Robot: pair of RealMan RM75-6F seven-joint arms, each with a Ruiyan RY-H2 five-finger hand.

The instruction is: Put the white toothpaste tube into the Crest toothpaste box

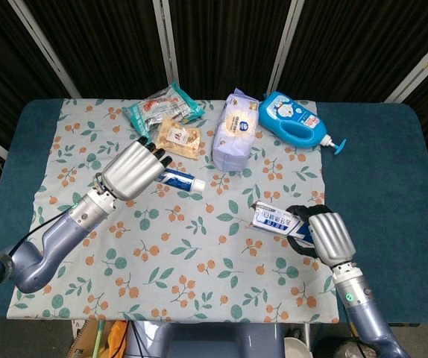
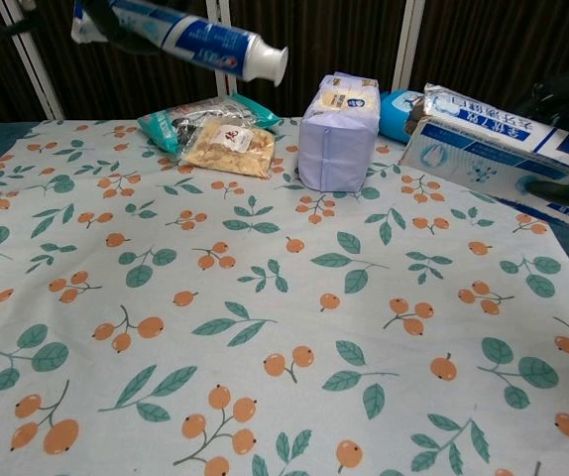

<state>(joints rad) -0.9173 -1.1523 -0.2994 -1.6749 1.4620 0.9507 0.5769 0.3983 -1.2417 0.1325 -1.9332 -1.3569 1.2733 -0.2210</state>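
White toothpaste tube (image 1: pixel 178 180) juts (cap (image 1: pixel 197 185) outward) from the left hand's (image 1: pixel 130 170) closed fingers (image 1: pixel 154 155); right hand (image 1: pixel 326 237) grips the Crest box (image 1: pixel 277 221).

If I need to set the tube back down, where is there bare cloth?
Free: the cloth's centre between the left hand and the toothpaste box, and the whole near edge. Crowded: the far edge, where the snack packets, tissue pack and blue bottle lie.
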